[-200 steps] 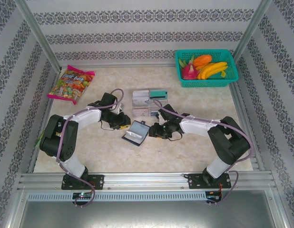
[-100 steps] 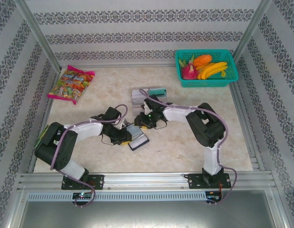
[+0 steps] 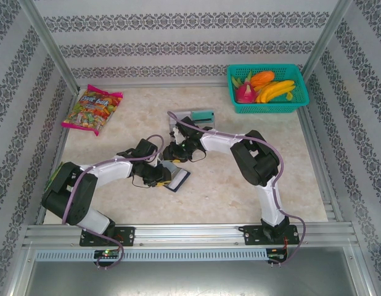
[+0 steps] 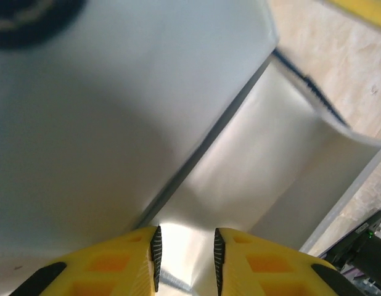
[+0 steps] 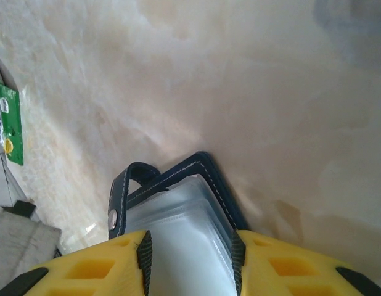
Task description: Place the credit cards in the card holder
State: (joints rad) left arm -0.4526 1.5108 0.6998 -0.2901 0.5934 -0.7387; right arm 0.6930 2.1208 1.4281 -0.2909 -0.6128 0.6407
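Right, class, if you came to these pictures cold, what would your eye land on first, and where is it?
Probably the two arms that meet mid-table, with the left end effector and right end effector crowding the dark navy card holder, its clear sleeves seen up close in the right wrist view. Next come the colours: a teal basket of fruit at the far right corner and a bright candy bag at the far left.

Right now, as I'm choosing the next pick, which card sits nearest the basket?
The teal card, at the right end of the group; the pale cards lie further left.
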